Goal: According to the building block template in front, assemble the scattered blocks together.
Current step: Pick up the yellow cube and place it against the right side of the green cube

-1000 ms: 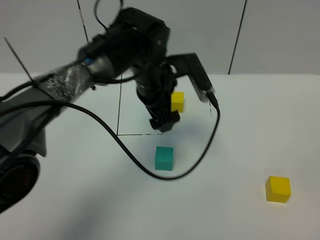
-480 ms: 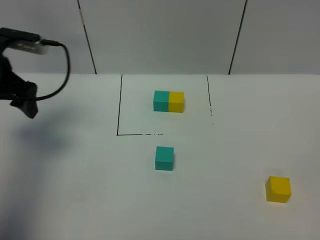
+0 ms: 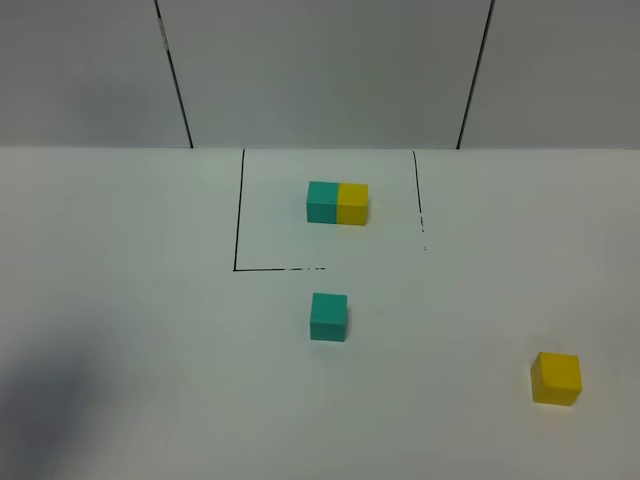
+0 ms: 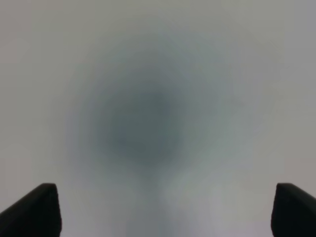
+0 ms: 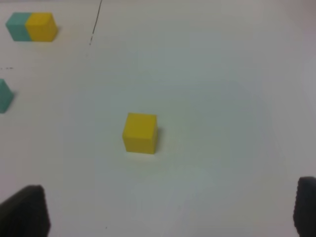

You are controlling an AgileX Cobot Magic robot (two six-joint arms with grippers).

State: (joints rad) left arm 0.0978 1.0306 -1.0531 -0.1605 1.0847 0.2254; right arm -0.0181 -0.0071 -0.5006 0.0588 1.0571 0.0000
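Though unseen overhead, right pincer [image 5: 165, 210] (splayed), yellow cube [image 5: 140, 133]

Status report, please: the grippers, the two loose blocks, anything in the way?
Left gripper and right gripper open, empty. Teal cube and yellow cube lie apart, unjoined. Nothing seen between them.

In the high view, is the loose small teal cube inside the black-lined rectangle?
No, the loose small teal cube lies outside the black-lined rectangle, on the near side of its front line.
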